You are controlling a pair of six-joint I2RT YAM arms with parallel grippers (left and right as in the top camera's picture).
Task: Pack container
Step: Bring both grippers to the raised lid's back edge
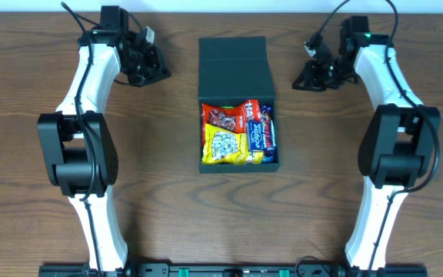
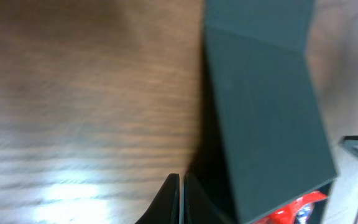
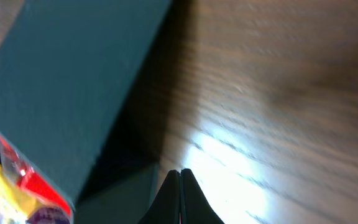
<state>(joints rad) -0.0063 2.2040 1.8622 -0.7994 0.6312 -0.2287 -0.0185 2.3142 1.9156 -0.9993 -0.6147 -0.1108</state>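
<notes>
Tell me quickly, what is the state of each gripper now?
Left gripper: closed, holding nothing.
Right gripper: closed, holding nothing.

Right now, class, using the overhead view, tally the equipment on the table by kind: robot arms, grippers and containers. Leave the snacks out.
Robot arms: 2, the left arm and the right arm
Grippers: 2, the left gripper and the right gripper, both shut
Containers: 1, the open container
Total: 5
</notes>
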